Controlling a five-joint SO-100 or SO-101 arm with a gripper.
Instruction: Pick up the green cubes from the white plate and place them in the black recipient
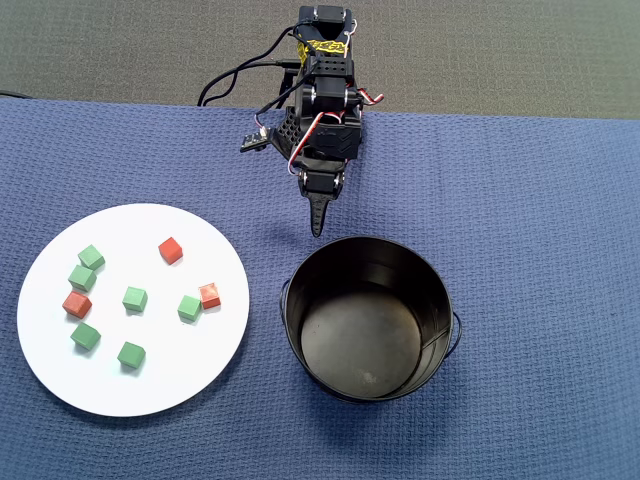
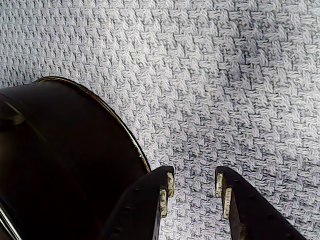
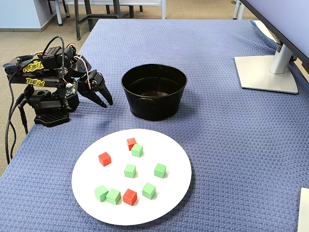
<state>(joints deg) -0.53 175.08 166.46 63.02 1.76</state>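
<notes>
The gripper (image 2: 192,192) is empty, its two fingers parted by a narrow gap with only cloth showing between the pads in the wrist view. In the overhead view the gripper (image 1: 318,222) points down over the blue woven cloth (image 1: 520,200), just beside the far rim of the black recipient (image 1: 300,345) and clear of it. The arm is folded back close to its base at the table's edge.

The black recipient (image 3: 154,108) stands upright, and nothing green is visible inside it. Its wall fills the lower left of the wrist view (image 2: 60,165).

The white plate (image 1: 140,395) lies on the far side of the bucket's nearer flank: in the overhead view it is down and to the left of the gripper, well apart from it. In the fixed view the plate (image 3: 174,203) sits in front of the arm, toward the camera.

All six green cubes (image 1: 135,298) rest on the plate, scattered among three red-orange cubes (image 1: 170,250). One green cube (image 1: 189,308) touches a red one (image 1: 209,295) on the plate's bucket side, and appears to be the green cube nearest the gripper.

Judgement: no cube is yet transferred. The coming move turns on a swing leftward in the overhead view and a reach outward to the plate. The cubes have no long axis; the touching red neighbour is the hazard.
</notes>
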